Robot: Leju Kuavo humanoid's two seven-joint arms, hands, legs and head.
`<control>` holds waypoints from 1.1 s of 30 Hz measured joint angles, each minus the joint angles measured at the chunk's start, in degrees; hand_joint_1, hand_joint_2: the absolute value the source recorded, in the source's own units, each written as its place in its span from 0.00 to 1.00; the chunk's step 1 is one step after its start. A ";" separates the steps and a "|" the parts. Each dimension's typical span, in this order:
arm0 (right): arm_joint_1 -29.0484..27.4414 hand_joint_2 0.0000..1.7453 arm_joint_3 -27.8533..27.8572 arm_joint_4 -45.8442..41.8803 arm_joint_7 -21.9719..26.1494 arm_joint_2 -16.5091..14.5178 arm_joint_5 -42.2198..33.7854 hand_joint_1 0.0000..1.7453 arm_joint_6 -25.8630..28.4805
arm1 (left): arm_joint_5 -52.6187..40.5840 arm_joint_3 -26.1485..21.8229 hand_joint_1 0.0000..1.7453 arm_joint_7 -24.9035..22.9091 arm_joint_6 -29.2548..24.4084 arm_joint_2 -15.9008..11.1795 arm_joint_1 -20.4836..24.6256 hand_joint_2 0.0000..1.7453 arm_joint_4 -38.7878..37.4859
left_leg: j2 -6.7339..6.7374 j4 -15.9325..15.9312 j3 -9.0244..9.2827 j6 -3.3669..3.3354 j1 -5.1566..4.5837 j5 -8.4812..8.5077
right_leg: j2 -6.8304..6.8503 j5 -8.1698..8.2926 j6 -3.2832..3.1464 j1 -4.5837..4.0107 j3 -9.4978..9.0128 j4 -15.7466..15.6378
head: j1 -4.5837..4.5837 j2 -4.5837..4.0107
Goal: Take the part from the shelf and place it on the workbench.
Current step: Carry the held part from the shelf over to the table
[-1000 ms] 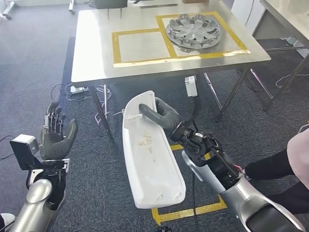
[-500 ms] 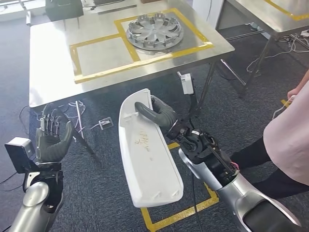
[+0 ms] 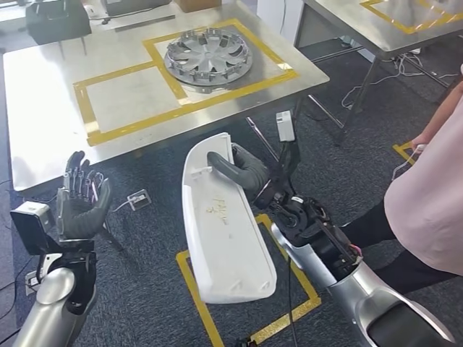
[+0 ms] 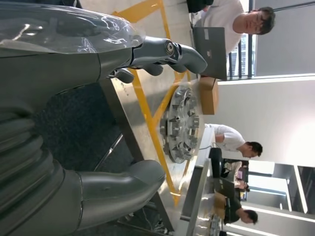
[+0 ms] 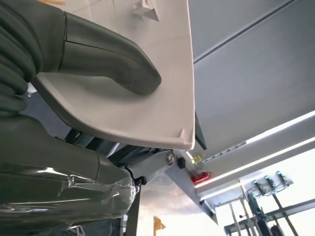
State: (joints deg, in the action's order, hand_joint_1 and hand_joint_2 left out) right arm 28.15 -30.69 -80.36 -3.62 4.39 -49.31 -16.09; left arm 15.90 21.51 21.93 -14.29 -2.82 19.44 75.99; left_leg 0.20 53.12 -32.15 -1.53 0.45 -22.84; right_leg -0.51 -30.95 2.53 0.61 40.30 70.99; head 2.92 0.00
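Nearest the robot, the right hand (image 3: pixel 243 170) grips a long white plastic part (image 3: pixel 223 228) near its far end, the thumb (image 5: pixel 108 59) lying across the inner face and the darker fingers wrapped round the back; the part hangs in the air over the dark carpet, its length tilted toward the robot and its lower end above a square of yellow floor tape (image 3: pixel 246 289). On the other side the left hand (image 3: pixel 82 206) is raised upright, fingers spread and slightly curled, holding nothing. At the right edge stands a person in a pale pink top (image 3: pixel 428 210), one dark trouser leg reaching in behind the right arm. Beyond the part is the metal workbench (image 3: pixel 49 123), marked with yellow tape into two rectangles. A silver wheel cover (image 3: pixel 208 56) lies flat in the right-hand rectangle. A black bag (image 3: pixel 57 20) sits at the bench's far left corner, and a second metal table (image 3: pixel 377 25) stands further off to the right.
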 joint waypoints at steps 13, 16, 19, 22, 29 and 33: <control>0.42 1.00 -0.03 -0.86 -0.73 0.33 -0.04 1.00 0.58 | 0.34 0.04 0.00 -0.08 -0.72 0.03 0.51 1.00 -0.13 | 0.20 17.23 -7.93 3.06 0.14 -7.15 | -0.05 8.85 -3.16 -0.07 -8.25 -17.58 | -0.68 0.00; 0.39 1.00 -0.07 -0.86 -0.81 0.33 0.01 1.00 0.40 | 0.29 0.04 0.00 -0.08 -0.74 -0.01 0.34 1.00 -0.16 | 0.17 15.65 -10.51 2.63 -0.01 -6.12 | -0.51 7.45 -3.19 -0.28 -9.87 -17.59 | -1.24 0.00; 0.45 1.00 -0.14 -0.83 -0.85 0.32 0.13 1.00 0.08 | 0.15 0.05 0.00 -0.08 -0.83 -0.06 0.37 1.00 -0.17 | -0.04 3.42 -7.04 1.17 -0.70 2.43 | -0.87 5.85 -2.86 -0.62 -11.55 -17.56 | -1.74 0.00; 0.54 1.00 -0.20 -0.78 -0.76 0.32 0.29 1.00 -0.06 | 0.09 0.07 0.00 -0.09 -0.86 -0.05 0.40 1.00 -0.17 | -0.60 -0.20 -5.52 0.44 -0.94 4.19 | -1.22 4.90 -1.92 -0.83 -12.17 -17.14 | -1.81 0.00; 0.56 1.00 -0.12 -0.78 0.02 0.36 1.51 1.00 -0.27 | 0.04 0.07 0.00 -0.08 -0.42 0.07 0.42 1.00 -0.18 | -0.50 -0.50 -2.09 -0.50 -0.47 2.11 | -0.13 -1.87 -0.12 -0.22 -2.55 -0.03 | -0.67 0.00; 0.46 1.00 -0.11 -0.77 0.04 0.44 1.80 1.00 -0.31 | 0.03 0.07 0.00 -0.07 -0.14 0.09 0.29 1.00 -0.20 | -0.66 -0.21 0.50 0.06 -0.47 -0.11 | 0.03 5.44 0.10 0.05 -3.80 -10.12 | 0.28 0.00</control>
State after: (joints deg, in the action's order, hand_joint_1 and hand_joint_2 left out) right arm 28.61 -30.80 -81.13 -3.58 4.84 -47.51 -16.40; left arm 15.93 21.57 21.86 -14.44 -2.73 19.73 75.79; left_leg -0.45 52.90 -31.65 -1.46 -0.02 -22.95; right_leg -0.48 -25.51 2.63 0.66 36.50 60.87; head 3.20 0.00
